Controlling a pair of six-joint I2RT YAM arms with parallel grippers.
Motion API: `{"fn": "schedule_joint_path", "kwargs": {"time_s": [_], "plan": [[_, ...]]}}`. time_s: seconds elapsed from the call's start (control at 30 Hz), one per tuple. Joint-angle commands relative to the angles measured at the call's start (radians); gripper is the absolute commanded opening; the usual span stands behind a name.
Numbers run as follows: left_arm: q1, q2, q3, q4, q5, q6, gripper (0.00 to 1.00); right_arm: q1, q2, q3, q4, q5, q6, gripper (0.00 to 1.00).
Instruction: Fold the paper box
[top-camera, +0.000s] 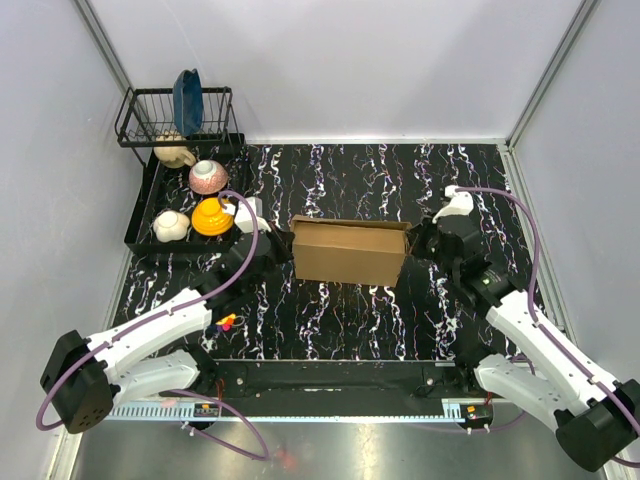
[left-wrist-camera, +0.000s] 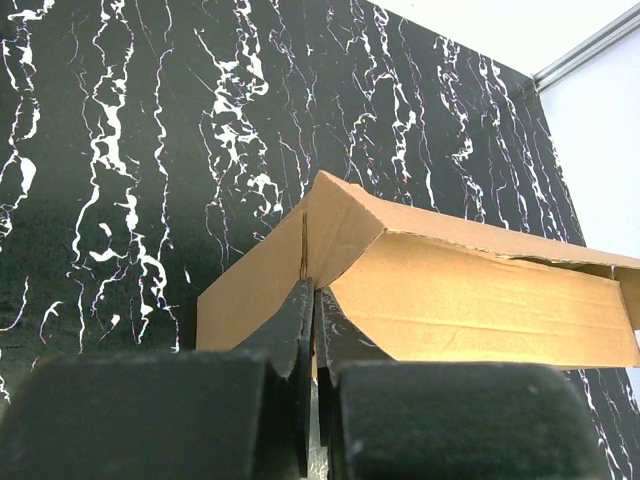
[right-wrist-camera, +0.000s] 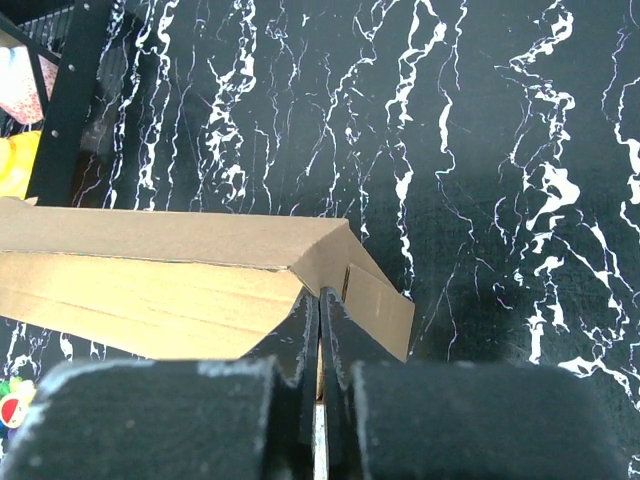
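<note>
Left gripper: blunt black fingers with a grainy matte face, pressed together on the thin end wall of the paper box. Only a sliver of board shows between them.
Right gripper: the same dark wedge-shaped fingers, clamped on the opposite end wall just beside a short cut slot.
Box material: plain brown corrugated cardboard with smooth flat panels, sharp creases and raw die-cut edges.
Box shape: a long, shallow rectangular shell, partly formed, with its inside face paler than the outside.
Box place: at mid-table, spanning the gap between the two grippers with its long side running left to right. Whether its underside touches the surface is unclear.
Table: glossy black, streaked with white marble-like veins.
Small toy: red and yellow, beside the left arm; too small to tell what it is.
Tray: a black rectangle at the rear left, to the left of the box.
Tray contents: a pink-speckled bowl, an orange-yellow domed piece and a white lobed bowl.
Wire rack: thin black rods behind the tray, holding a blue plate on edge.
Cables: smooth purple loops along both white arms.
Walls: plain pale panels with metal corner strips.
</note>
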Motion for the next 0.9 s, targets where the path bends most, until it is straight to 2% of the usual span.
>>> {"fn": "schedule_joint_path", "kwargs": {"time_s": [0.0, 0.1, 0.27, 0.37, 0.67, 0.87], "plan": [[-0.004, 0.024, -0.052, -0.154, 0.032, -0.004, 0.0, 0.003, -0.028, -0.064, 0.009, 0.011, -0.012, 0.0], [-0.004, 0.018, -0.046, -0.158, 0.029, -0.007, 0.05, 0.003, -0.035, -0.109, 0.006, 0.011, -0.004, 0.0], [-0.004, 0.013, -0.036, -0.166, 0.03, -0.01, 0.29, 0.003, -0.034, -0.159, 0.0, 0.002, 0.022, 0.0], [-0.004, 0.005, -0.028, -0.174, 0.032, -0.01, 0.35, 0.002, -0.041, -0.192, 0.0, 0.002, 0.034, 0.0], [-0.004, -0.051, -0.008, -0.209, 0.004, 0.005, 0.38, 0.003, -0.04, -0.212, -0.012, 0.002, 0.033, 0.0], [-0.003, -0.127, 0.027, -0.218, -0.042, 0.043, 0.45, 0.003, -0.038, -0.212, -0.016, 0.0, 0.033, 0.0]]}}
